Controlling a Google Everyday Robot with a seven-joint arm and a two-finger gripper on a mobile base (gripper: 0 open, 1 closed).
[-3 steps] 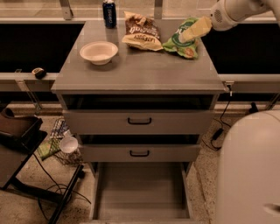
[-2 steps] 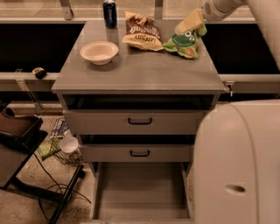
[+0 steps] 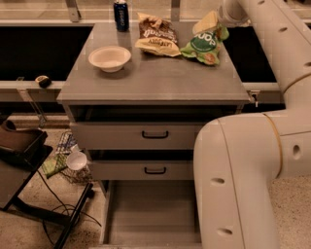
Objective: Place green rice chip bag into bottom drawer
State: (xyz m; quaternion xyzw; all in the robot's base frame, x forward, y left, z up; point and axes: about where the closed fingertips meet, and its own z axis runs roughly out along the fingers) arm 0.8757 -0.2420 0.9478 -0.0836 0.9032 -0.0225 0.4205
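Observation:
The green rice chip bag [image 3: 206, 44] lies on the back right of the grey cabinet top [image 3: 155, 80], its round dark logo facing up. My gripper [image 3: 206, 22] is at the bag's far top edge, touching or just over it, reaching in from the upper right. The bottom drawer [image 3: 150, 210] is pulled out near the floor, a wide flat grey tray that shows nothing inside. My arm's large white links [image 3: 243, 185] fill the right foreground and hide the drawer's right side.
A brown-and-yellow chip bag [image 3: 156, 35] lies left of the green bag. A white bowl [image 3: 110, 58] and a blue can [image 3: 121, 9] stand on the left part of the top. Two upper drawers with black handles [image 3: 155, 134] are slightly open. Cables and clutter [image 3: 63, 160] lie on the floor at left.
My gripper has moved a short way and is still at the green bag's top edge. My arm's big white link has swung further into the right foreground. The bag has stayed in place.

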